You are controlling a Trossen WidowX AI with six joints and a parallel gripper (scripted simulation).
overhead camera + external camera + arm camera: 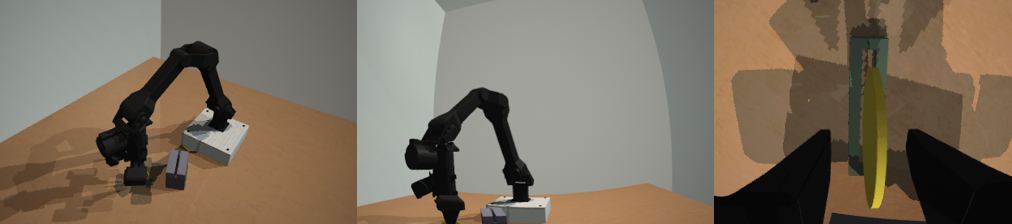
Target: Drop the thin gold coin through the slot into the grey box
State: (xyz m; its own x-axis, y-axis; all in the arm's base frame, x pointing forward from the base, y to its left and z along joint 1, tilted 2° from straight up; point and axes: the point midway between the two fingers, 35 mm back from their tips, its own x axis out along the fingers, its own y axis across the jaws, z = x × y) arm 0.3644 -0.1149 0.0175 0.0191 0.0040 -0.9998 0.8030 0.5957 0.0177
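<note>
The gold coin [875, 140] stands on edge in the dark-green holder [855, 100]. In the top view only a yellow sliver of the coin [148, 176] shows beside the gripper; the exterior view shows a bit of it at the bottom edge. My gripper [868, 139] points down over the coin and is open, one finger on each side, with a gap between each finger and the coin. In the top view the gripper hides most of the holder. The grey box [177, 170] [493, 216] stands right of the gripper, its narrow slot along the lid.
The arm's white base block [215, 135] [527, 211] stands behind and to the right of the box. The dark edge of the box [874, 220] also shows at the bottom of the wrist view. The arm's shadows fall across the wooden table [264, 183].
</note>
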